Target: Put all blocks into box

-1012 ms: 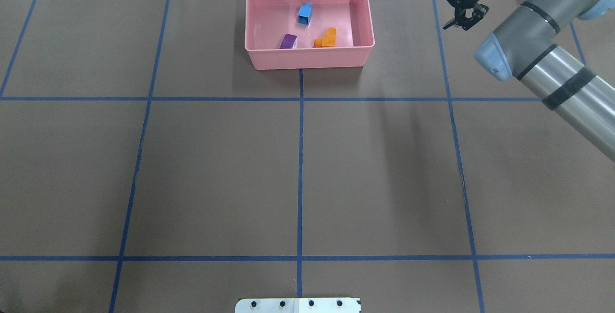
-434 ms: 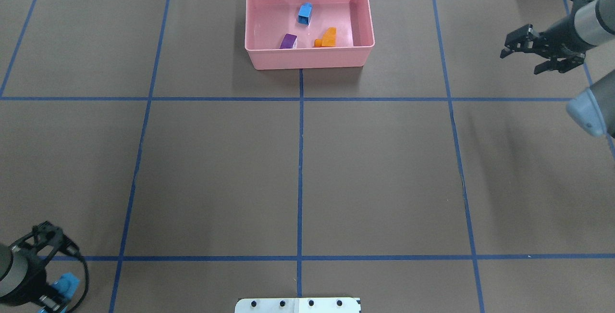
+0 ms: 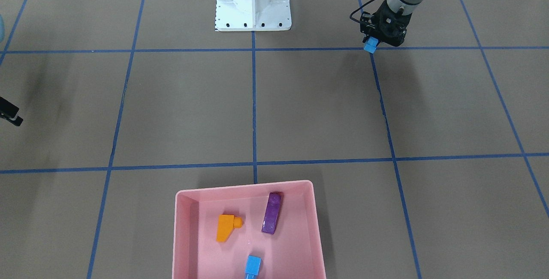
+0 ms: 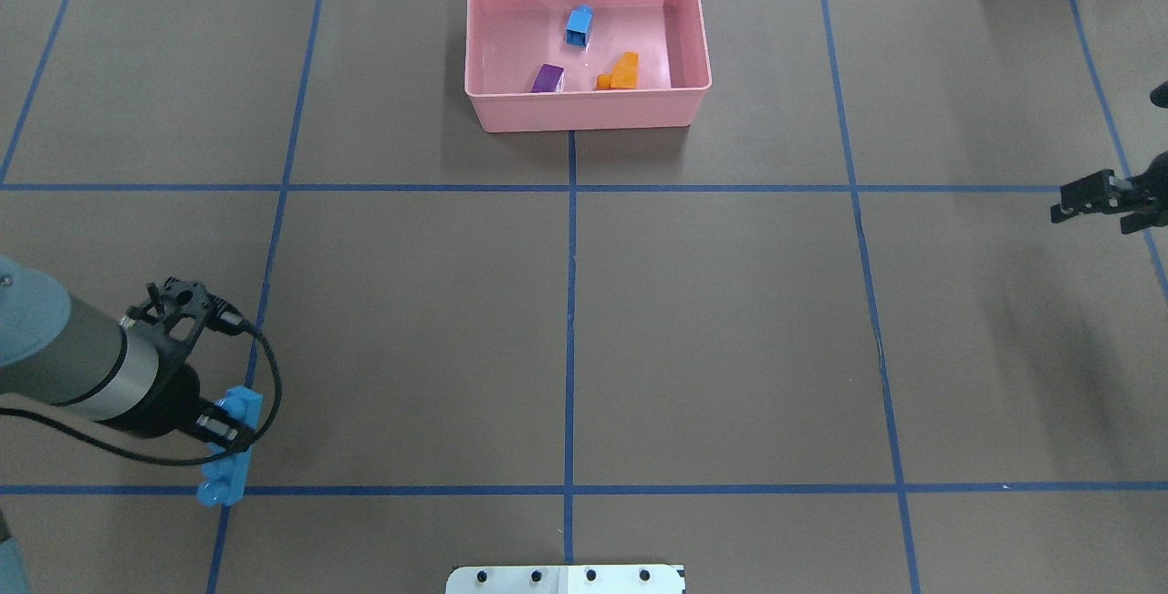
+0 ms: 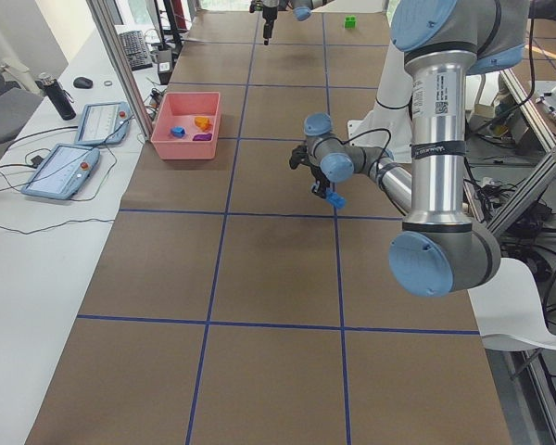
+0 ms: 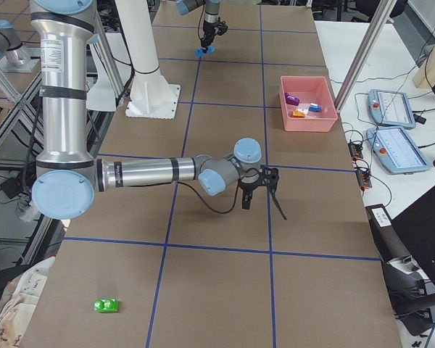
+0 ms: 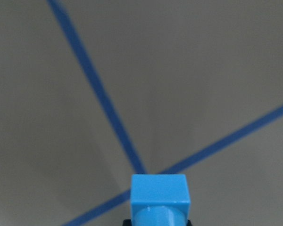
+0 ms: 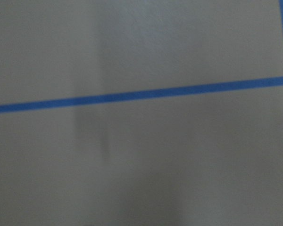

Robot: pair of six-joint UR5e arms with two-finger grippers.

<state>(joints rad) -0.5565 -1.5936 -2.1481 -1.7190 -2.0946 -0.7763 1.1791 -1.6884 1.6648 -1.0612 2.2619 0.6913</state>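
Left tool clamps the long blue block over the near tape crossing, right tool hangs spread wide and empty at mid-bench, and far off the pink box holds the orange block, purple block and light-blue block.

no readable text, no legible labels

The worktop is covered by a matt brown paper-like sheet, marked with smooth blue tape. The box is moulded in glossy pink plastic. The long blue block, orange block and purple block are glossy plastic too. The left arm tube is finished in satin metal.
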